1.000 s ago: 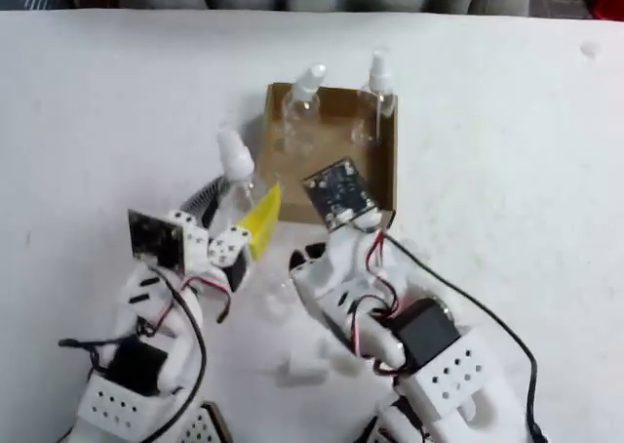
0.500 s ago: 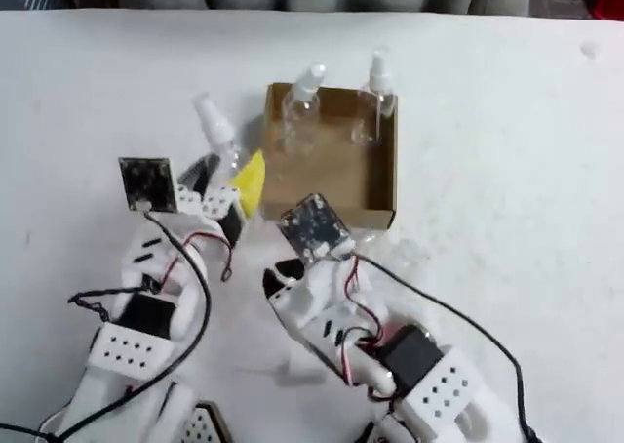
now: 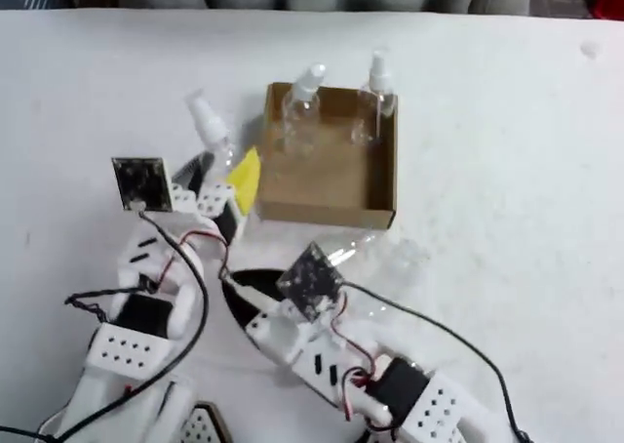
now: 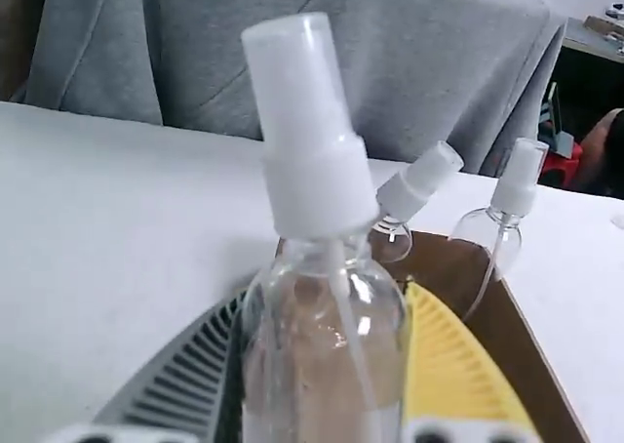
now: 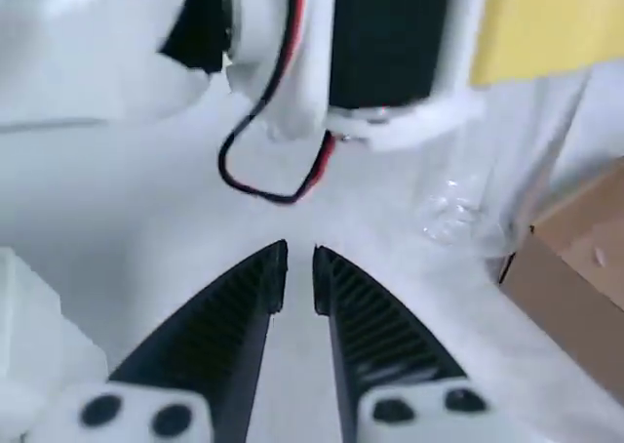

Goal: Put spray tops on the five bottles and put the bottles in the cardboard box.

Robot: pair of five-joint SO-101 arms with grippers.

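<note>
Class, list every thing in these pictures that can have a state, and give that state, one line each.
Brown cardboard box: open-topped, two bottles inside.
Two clear plastic bottles in it: upright, white spray tops on.
Third clear bottle: spray top on, outside the box, gripped.
Left gripper: shut on the third bottle.
Right gripper: nearly closed, empty.

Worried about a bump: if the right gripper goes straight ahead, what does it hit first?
Likely the left arm's wrist and its red wire, just ahead of the right gripper; depth is unclear.
</note>
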